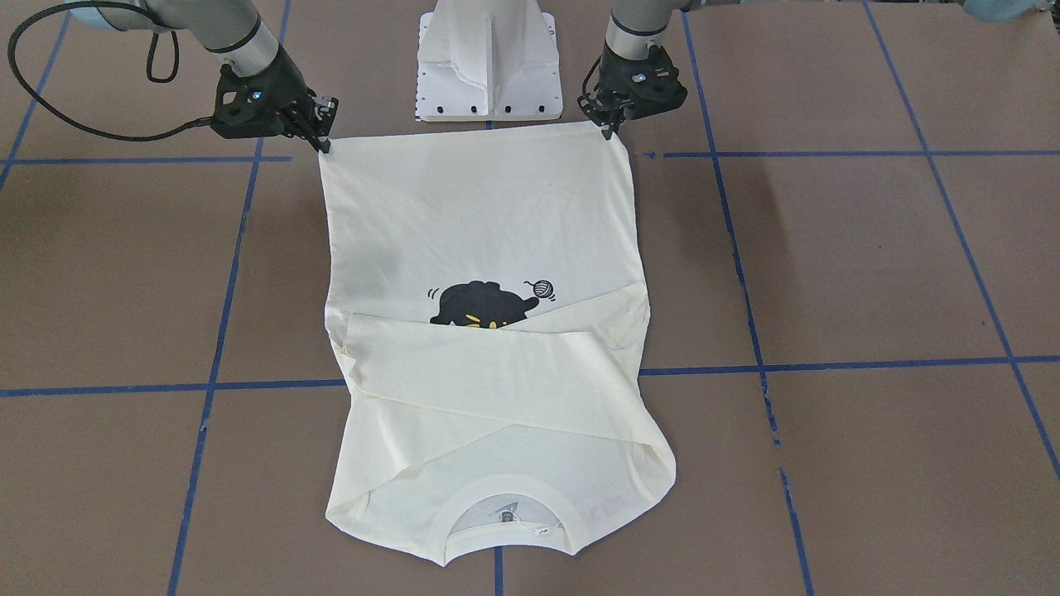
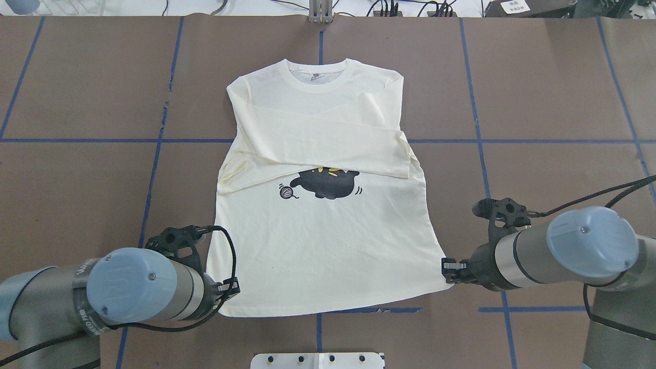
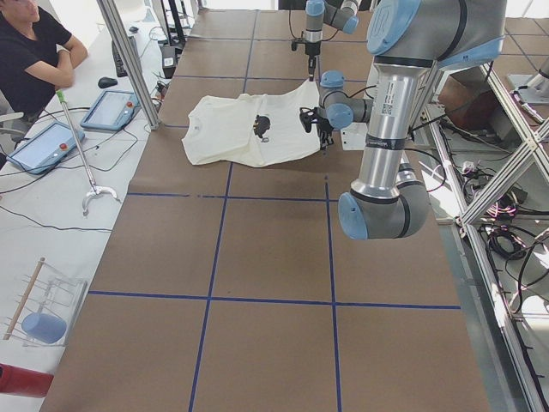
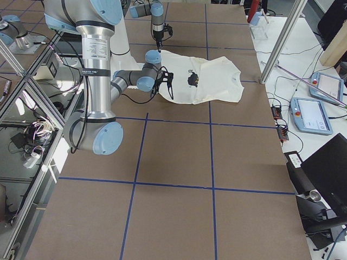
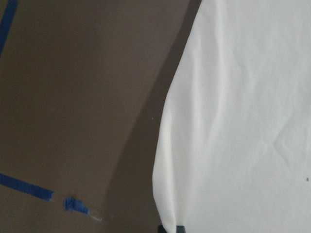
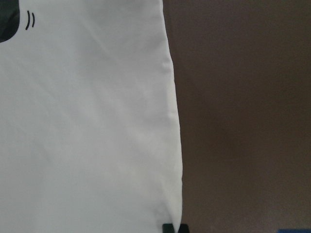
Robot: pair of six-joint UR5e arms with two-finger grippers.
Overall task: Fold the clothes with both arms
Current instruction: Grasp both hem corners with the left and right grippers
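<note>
Overhead exterior — left gripper [image 2: 229, 293], right gripper [image 2: 447, 270] seemingly pinch T-shirt [image 2: 318, 246] corners.

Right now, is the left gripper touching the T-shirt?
Touching. In the front-facing view the left gripper meets the T-shirt at its hem corner; the left wrist view shows that corner pinched between the jaws.

This is a robotics lab. A wide brown bench [image 3: 274, 249] is gridded with blue tape [image 3: 214, 297]. The left arm [image 3: 399, 103] and right arm [image 4: 97, 59], industrial jointed machines, stand by a white pedestal [image 1: 487, 66] at one long edge. Off the opposite edge are aluminium frame posts [image 3: 129, 64] and a white side table [image 3: 34, 257] with control tablets [image 3: 110, 110], cables [image 2: 389, 7] and a seated person [image 3: 30, 51].
</note>
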